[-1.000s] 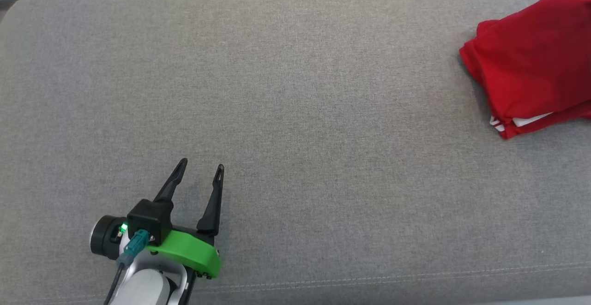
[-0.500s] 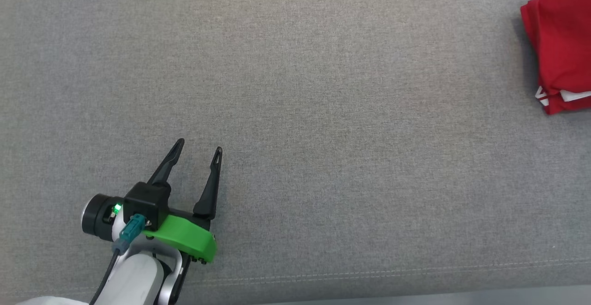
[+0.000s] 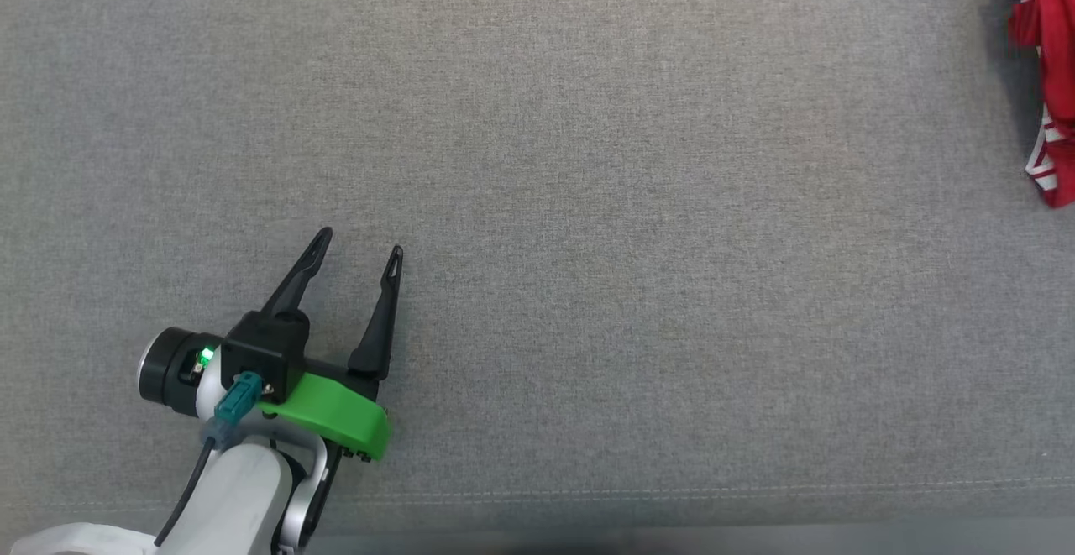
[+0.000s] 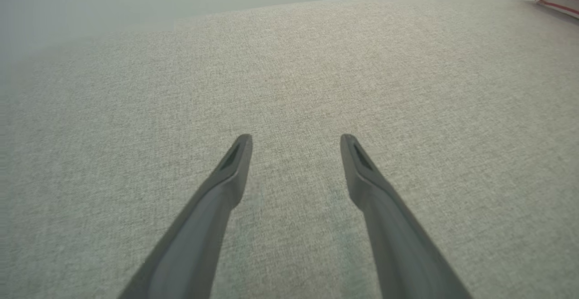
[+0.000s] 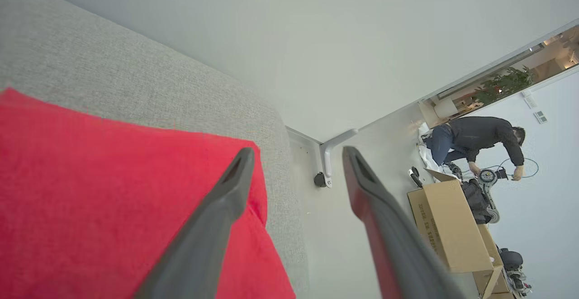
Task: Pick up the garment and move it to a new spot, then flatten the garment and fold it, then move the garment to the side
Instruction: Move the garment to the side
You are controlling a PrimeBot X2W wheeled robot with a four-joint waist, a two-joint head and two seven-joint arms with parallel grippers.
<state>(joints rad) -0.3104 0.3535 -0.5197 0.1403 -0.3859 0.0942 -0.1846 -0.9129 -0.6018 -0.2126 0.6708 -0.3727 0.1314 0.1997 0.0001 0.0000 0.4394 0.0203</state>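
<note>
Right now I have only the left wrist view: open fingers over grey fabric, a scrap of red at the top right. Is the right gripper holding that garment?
Observer: No. In the right wrist view the right gripper stands open with nothing between its fingers. The red garment lies just beyond one of them.
Operator: Where does the garment lie?
Observer: At the end of the grey cushion, close to its rounded edge.
Operator: And relative to the left gripper?
Observer: In the head view the left gripper is at the lower left and the garment is at the far right edge, with a wide stretch of cushion between them.
</note>
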